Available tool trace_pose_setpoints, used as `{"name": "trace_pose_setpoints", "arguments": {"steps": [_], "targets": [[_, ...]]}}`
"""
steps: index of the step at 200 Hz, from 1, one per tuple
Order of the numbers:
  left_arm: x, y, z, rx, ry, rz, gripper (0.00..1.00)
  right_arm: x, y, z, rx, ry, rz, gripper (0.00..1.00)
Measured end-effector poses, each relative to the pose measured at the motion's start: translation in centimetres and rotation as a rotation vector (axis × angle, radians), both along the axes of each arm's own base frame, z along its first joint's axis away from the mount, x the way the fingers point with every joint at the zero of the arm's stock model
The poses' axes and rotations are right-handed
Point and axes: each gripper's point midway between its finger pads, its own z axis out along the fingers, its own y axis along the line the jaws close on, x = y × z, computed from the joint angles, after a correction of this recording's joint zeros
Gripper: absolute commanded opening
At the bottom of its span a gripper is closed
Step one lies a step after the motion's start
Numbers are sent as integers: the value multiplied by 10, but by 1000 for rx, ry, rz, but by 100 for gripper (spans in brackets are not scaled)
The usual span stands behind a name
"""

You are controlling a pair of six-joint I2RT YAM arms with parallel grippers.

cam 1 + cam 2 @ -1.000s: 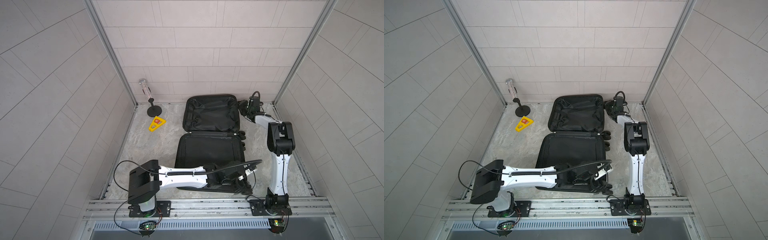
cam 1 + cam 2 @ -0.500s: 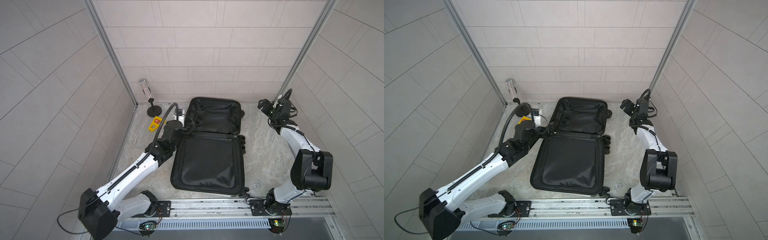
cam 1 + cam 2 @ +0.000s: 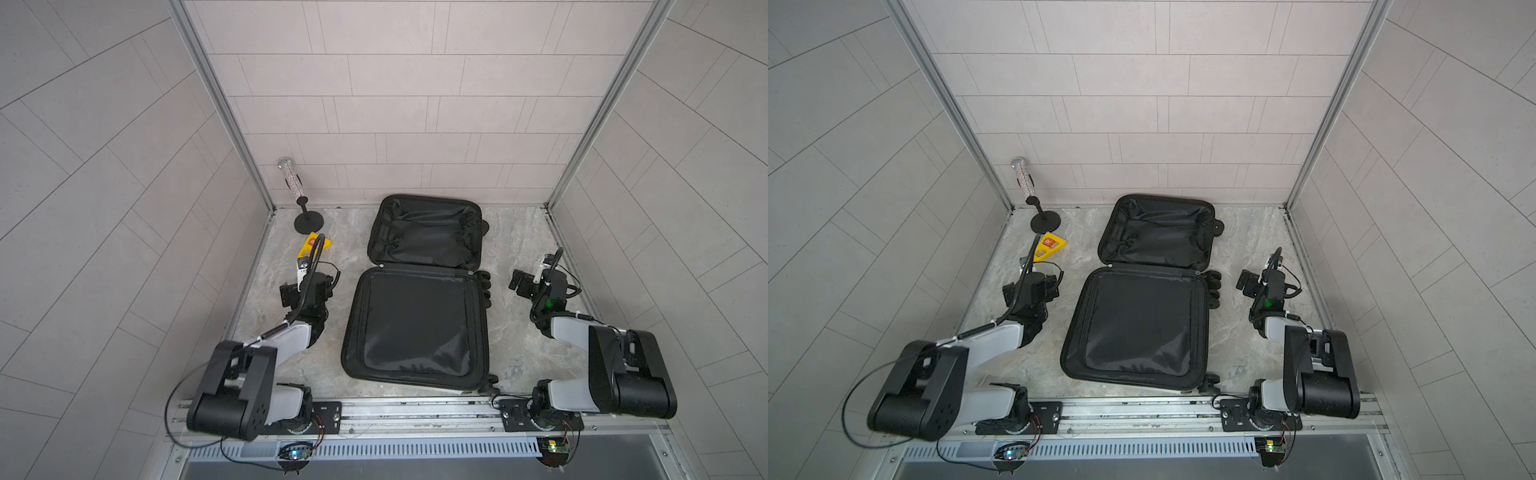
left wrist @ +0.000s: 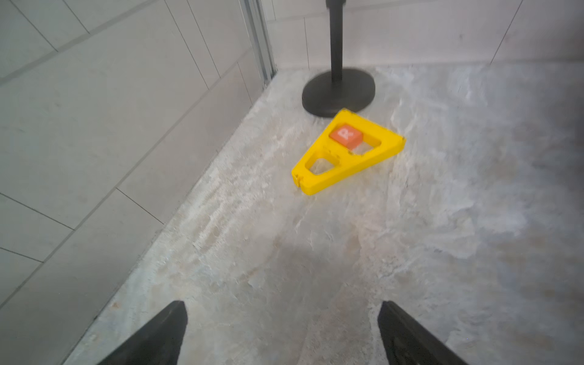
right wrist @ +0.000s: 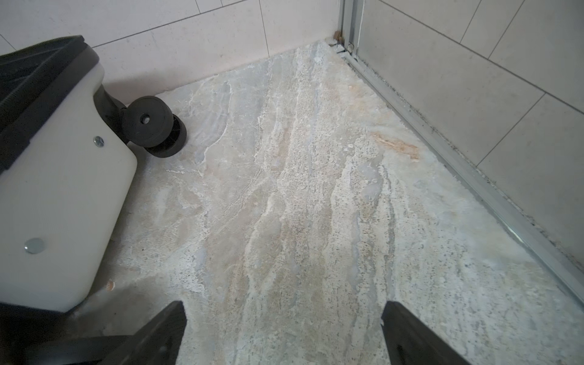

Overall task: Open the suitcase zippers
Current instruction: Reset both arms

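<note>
- Pale tiled walls box in a marbled, stone-look tabletop [image 3: 519,241], matte and rough-veined.
- In the back left corner is a black stand [image 3: 308,222] with a flat round base and a glittery cylinder on top. Just in front of it lies a yellow plastic wedge [image 4: 347,155], triangular with cut-outs, holding an orange block marked R.
- Near the left edge, the left gripper [image 4: 281,311] hovers with its jaws spread wide and nothing between them.
- The suitcase [image 3: 419,328] lies splayed open mid-tabletop, one half toward the back edge. Its black fabric lining faces up and the smooth white hard shell is underneath.
- The zippers [image 3: 347,328], a thin black band round the rim, look fully undone. The pulls are too small to pick out.
- Black wheels [image 5: 148,126] jut from the case's right side.
- Near the right edge, the right gripper [image 5: 281,311] has its jaws wide apart and empty, clear of the shell.
- Risk, as I judge it: the task looks complete, so any further sweep could clip a wheel or the rim and skate the slick shell across the stone. The left arm's looping cable could also snag the wedge.
</note>
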Motion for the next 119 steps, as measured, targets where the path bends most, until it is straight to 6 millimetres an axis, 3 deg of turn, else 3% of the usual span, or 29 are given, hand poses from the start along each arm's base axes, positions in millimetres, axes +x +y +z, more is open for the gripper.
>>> {"name": "trace_pose_setpoints", "arguments": {"steps": [18, 42, 62, 84, 101, 119], "targets": [[10, 0, -17, -23, 19, -33, 100, 1, 2, -12, -9, 25, 14, 100], [18, 9, -25, -50, -13, -23, 100, 10, 9, 6, -53, -53, 51, 100], [25, 13, -11, -67, -88, -15, 100, 13, 27, 15, -106, -110, 110, 100], [29, 13, -4, -76, -123, -22, 100, 16, 46, 10, -158, -131, 172, 100], [31, 12, 0, -80, -142, -33, 100, 14, 49, -4, -174, -78, 185, 100], [32, 10, 2, -81, -157, -42, 100, 17, 47, 2, -190, -78, 183, 100]]}}
